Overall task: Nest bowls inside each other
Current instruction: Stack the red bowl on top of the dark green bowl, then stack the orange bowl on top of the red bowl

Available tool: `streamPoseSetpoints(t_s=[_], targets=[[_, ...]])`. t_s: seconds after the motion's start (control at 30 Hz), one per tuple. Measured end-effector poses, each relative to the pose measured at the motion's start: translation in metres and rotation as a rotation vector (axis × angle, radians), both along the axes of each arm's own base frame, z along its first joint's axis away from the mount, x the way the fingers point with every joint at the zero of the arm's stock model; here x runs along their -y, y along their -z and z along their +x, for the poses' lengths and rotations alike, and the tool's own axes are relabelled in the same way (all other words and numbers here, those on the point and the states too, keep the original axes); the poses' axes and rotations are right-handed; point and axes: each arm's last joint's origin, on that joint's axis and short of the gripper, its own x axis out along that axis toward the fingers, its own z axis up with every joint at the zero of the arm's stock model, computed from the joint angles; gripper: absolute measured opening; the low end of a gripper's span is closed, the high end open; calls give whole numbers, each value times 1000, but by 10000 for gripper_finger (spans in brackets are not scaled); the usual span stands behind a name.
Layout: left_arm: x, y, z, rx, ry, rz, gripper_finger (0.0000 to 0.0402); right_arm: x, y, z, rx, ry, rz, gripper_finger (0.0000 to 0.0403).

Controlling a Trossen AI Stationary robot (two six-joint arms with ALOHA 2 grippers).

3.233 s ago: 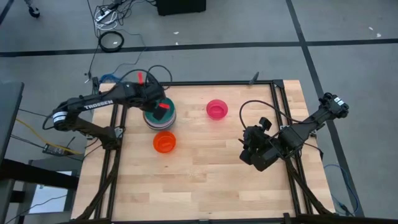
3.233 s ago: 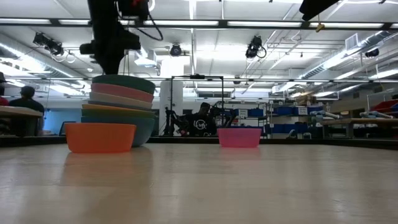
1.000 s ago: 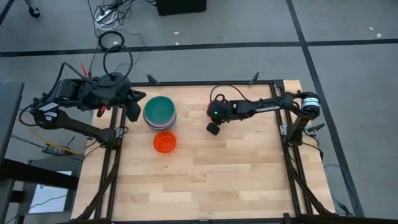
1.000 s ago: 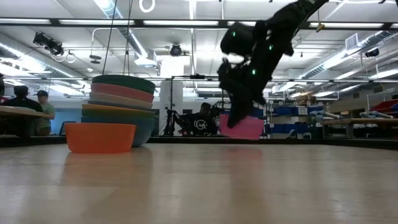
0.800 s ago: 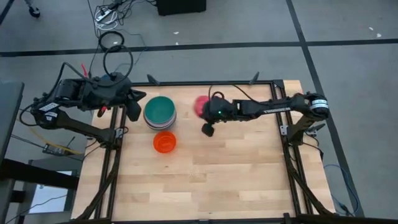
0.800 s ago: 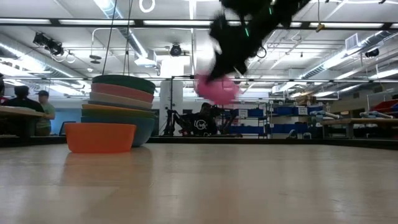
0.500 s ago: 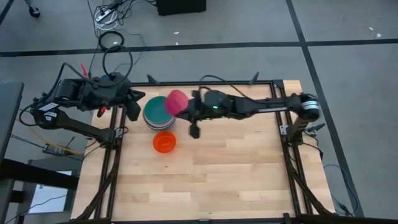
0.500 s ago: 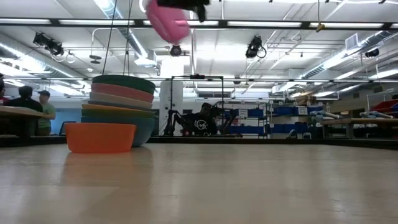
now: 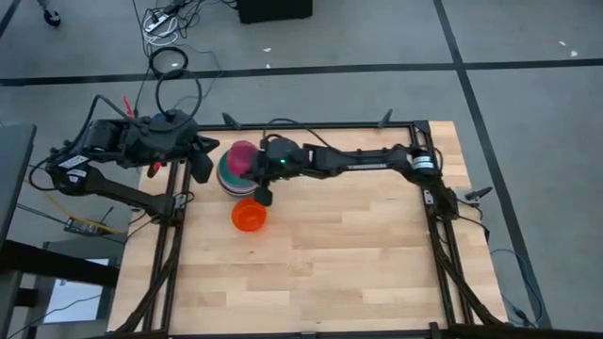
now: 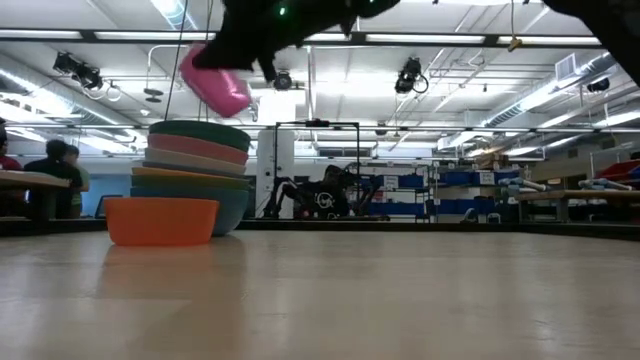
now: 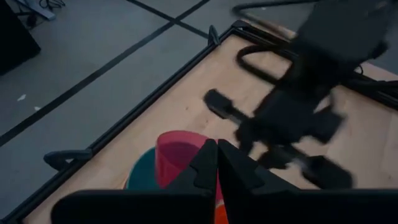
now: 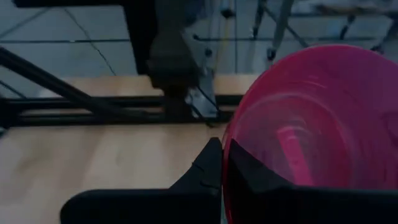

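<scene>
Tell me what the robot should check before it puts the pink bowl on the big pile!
1. Pink bowl held tight by the right gripper: ok, fingers shut on its rim.
2. Bowl lifted clear of the stack: ok, there is a gap in the low view.
3. Bowl right over the stack: ok, the high view shows it above the teal top bowl.
4. Bowl level: not ok, it hangs tilted.
5. Left gripper out of the way: ok, shut and parked beside the stack.
6. Orange bowl not blocking: ok, it sits beside the stack.
</scene>
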Motion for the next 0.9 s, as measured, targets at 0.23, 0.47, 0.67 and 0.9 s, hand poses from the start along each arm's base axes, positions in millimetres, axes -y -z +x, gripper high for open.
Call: streamPoseSetpoints(t_s=[0.23,0.47,0.67,0.9], targets=[[0,1,0,-9,0,1,19,11,24,6,-98,29,9,45],[0,1,-1,-14,-3,-1,19,12,23,3,-121,44,31,140],[2,14,-5,-85,-40,-111,19,0,10,-14,-227,61,12,169],[23,82,20,-269,-17,-333,19,-42,-7,-54,-496,70,-109,164]])
